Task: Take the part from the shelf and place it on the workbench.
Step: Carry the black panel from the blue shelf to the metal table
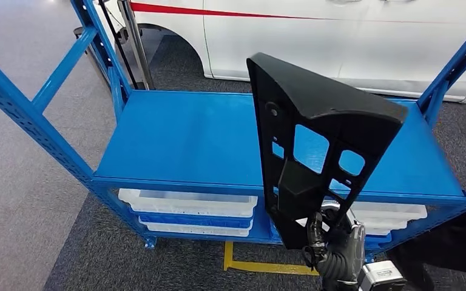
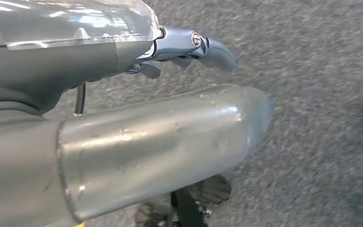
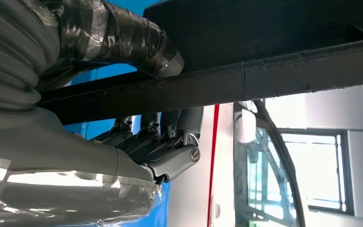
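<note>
While the right robot hand grips the black part above the blue shelf, placing it on the worktop remains; the left robot hand hangs empty, fingers open.

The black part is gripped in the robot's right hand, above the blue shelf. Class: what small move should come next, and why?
Probably carry it back, away from the rack. The right hand grips the black part by its lower end, upright and apparently clear of the blue shelf. No workbench is visible in the head view, so turning to find one would likely follow.
</note>
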### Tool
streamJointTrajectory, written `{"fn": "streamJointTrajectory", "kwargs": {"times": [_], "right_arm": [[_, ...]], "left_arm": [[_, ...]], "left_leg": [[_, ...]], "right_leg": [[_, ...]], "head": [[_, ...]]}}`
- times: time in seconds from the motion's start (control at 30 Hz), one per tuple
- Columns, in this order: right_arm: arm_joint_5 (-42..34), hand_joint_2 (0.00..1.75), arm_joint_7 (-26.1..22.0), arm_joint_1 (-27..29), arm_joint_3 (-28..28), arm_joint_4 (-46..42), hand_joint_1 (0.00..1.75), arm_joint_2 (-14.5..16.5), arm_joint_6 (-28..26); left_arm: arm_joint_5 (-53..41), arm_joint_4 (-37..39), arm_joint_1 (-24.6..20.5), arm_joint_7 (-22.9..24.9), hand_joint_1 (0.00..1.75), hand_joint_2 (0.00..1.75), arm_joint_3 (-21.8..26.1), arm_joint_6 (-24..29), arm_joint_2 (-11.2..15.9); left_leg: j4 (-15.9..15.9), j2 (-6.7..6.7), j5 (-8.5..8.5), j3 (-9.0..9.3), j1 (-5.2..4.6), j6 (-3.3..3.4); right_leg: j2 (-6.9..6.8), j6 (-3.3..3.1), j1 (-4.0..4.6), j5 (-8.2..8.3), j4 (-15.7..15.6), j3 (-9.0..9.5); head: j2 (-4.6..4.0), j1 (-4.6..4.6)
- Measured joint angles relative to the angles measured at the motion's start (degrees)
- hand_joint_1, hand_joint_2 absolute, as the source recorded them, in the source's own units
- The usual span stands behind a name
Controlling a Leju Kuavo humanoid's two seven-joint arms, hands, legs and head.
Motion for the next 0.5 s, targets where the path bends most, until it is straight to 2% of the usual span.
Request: {"fn": "streamJointTrajectory", "kwargs": {"times": [0.03,0.07,0.1,0.13,0.17,0.2,0.27,0.3,0.33,0.4,0.43,0.47,0.5], "right_arm": [[0.2,1.75,-0.2,0.1,0.0,0.0,1.75,0.1,0.5],[0.3,1.75,-0.4,0.1,0.0,0.0,1.75,0.1,0.9],[0.5,1.75,-0.5,0.2,-0.1,0.0,1.75,0.1,1.2],[0.6,1.75,-0.7,0.3,-0.1,0.0,1.75,0.1,1.5],[0.6,1.75,-0.8,0.3,-0.1,0.0,1.75,0.1,1.6],[0.8,1.75,-1.0,0.3,-0.1,0.0,1.75,0.1,1.7],[1.2,1.75,-1.4,0.5,-0.2,-0.1,1.75,0.1,1.9],[1.5,1.75,-1.5,0.6,-0.4,-0.2,1.75,0.1,2.2],[1.7,1.75,-1.7,0.8,-0.4,-0.3,1.75,0.1,2.4],[1.9,1.75,-1.9,1.1,-0.6,-0.3,1.75,0.1,2.7],[2.0,1.75,-2.0,1.4,-0.7,-0.3,1.75,0.1,2.7],[2.1,1.75,-2.2,1.6,-0.8,-0.3,1.75,0.1,2.8],[2.2,1.75,-2.3,1.9,-1.0,-0.3,1.75,0.1,3.1]], "left_arm": [[0.0,0.0,0.0,0.0,0.0,0.0,0.0,-0.1,0.0],[-0.1,0.0,0.0,0.1,0.0,0.0,0.0,-0.1,0.0],[-0.1,0.0,0.0,0.1,0.0,0.0,0.0,-0.1,0.0],[-0.1,0.0,0.0,0.1,0.0,0.0,0.0,-0.2,0.0],[-0.1,0.0,0.0,0.1,0.0,0.0,0.0,-0.2,0.0],[-0.1,0.0,0.0,0.2,0.0,0.0,0.0,-0.2,0.1],[-0.1,0.0,-0.2,0.1,0.0,0.0,0.0,-0.4,0.1],[-0.1,0.0,-0.2,0.1,0.0,0.0,0.0,-0.4,0.1],[-0.1,0.0,-0.2,0.1,0.0,0.0,0.0,-0.5,0.1],[-0.1,0.0,-0.2,0.1,0.0,0.0,0.1,-0.5,0.1],[-0.1,0.0,-0.2,0.1,0.0,0.0,0.2,-0.6,0.0],[-0.2,0.0,-0.2,0.1,0.0,0.0,0.2,-0.6,0.0],[-0.3,0.0,-0.2,0.2,0.0,0.0,0.2,-0.6,0.0]], "left_leg": [[3.6,0.0,-2.91,-0.91,0.0,-0.11],[7.0,0.01,-4.82,-1.5,0.03,-0.23],[9.4,0.01,-5.43,-1.53,0.03,-0.32],[10.1,0.01,-4.78,-0.72,0.02,-0.32],[8.8,0.01,-3.28,1.03,0.01,-0.24],[5.7,0.01,-1.78,3.65,-0.01,-0.04],[-2.2,-0.01,-1.26,9.31,-0.27,0.47],[-4.9,-0.05,-1.65,10.92,-0.43,0.72],[-6.3,-0.09,-2.06,11.58,-0.62,0.96],[-6.7,0.0,-1.24,10.94,-0.53,1.59],[-6.9,0.14,-0.58,10.49,-0.4,2.02],[-7.1,0.3,0.15,9.89,-0.21,2.43],[-7.2,0.47,0.86,9.16,-0.1,2.72]], "right_leg": [[-0.01,-0.32,0.12,0.59,0.0,-0.82],[-0.05,-0.43,0.26,1.13,0.2,-1.63],[-0.09,-0.45,0.39,1.65,0.4,-2.47],[-0.12,-0.4,0.5,2.13,0.6,-3.36],[-0.13,-0.3,0.56,2.54,1.0,-4.23],[-0.13,-0.16,0.59,2.89,1.5,-5.05],[-0.13,0.3,0.74,3.47,2.4,-6.32],[-0.17,0.6,0.78,3.77,2.8,-6.64],[-0.21,0.93,0.77,4.15,2.9,-6.81],[-0.14,1.61,0.64,4.82,2.9,-7.01],[0.02,1.93,0.59,4.07,3.3,-7.35],[0.17,2.25,0.53,2.33,4.5,-7.88],[0.3,2.56,0.33,-0.43,6.8,-8.6]], "head": [[0.0,-0.03],[0.0,-0.03],[0.01,-0.03],[0.01,-0.04],[0.01,-0.04],[0.01,-0.04],[0.01,-0.01],[0.02,0.0],[0.01,0.01],[0.01,0.0],[0.01,0.03],[0.02,0.08],[0.02,0.1]]}}
